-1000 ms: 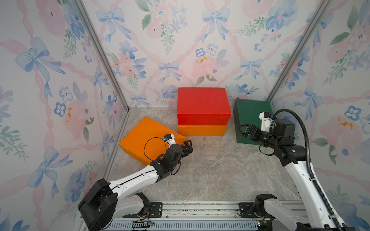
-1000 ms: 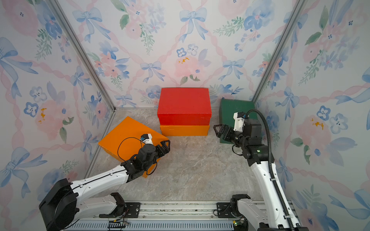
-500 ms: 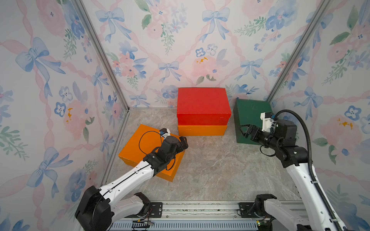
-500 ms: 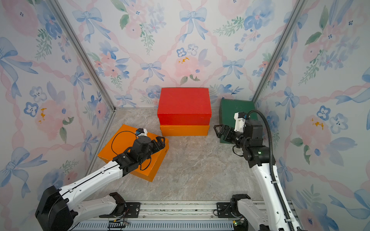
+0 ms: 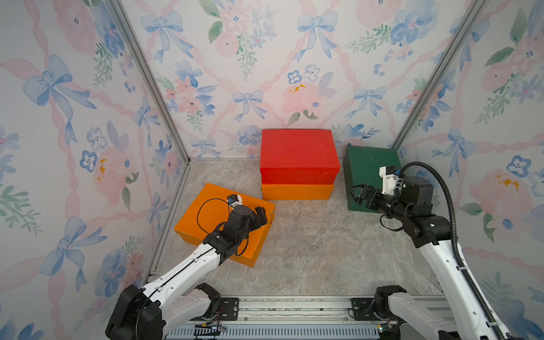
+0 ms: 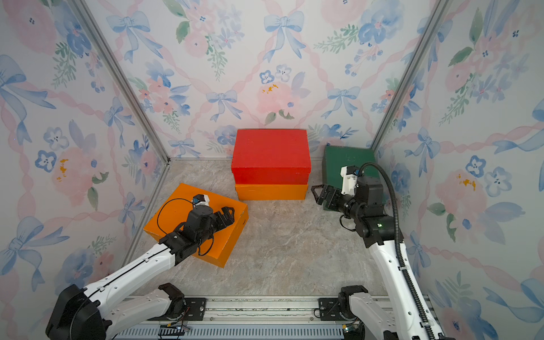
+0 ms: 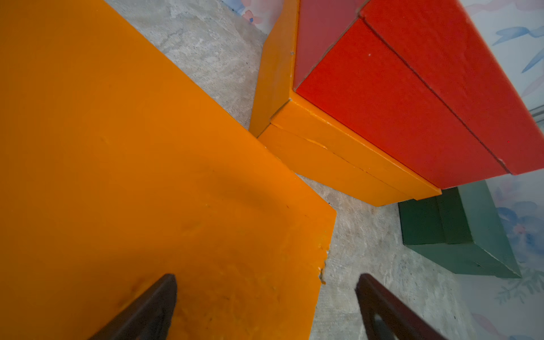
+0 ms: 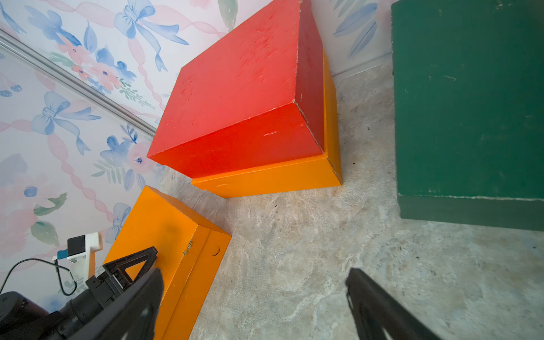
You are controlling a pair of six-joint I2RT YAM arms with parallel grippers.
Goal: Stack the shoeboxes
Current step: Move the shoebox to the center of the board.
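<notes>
Since a second ago, the left hand (image 5: 261, 216) has been brought from the edge of the loose orange shoebox (image 5: 187, 228) to a place above its lid. That box's outline has changed too, its near corner now reaching further toward the arm bases. The right hand (image 5: 360, 195) is hardly displaced.

The left hand is spread wide and nothing is gripped. In the left wrist view one finger (image 7: 159, 300) is seen over the lid at the box's corner, the other over bare worktop (image 5: 318, 244) past the edge. Contact with the lid cannot be told.

Ahead of its fingertips, the red shoebox (image 5: 297, 150) is seen stacked on the second orange shoebox (image 5: 297, 192), apart from the loose box.

The right hand is likewise held wide, with nothing in it, above the worktop. Just beside it the green shoebox (image 5: 368, 160) is set on the worktop, near the stack but not touching it. The stack is seen ahead of this hand as well.
</notes>
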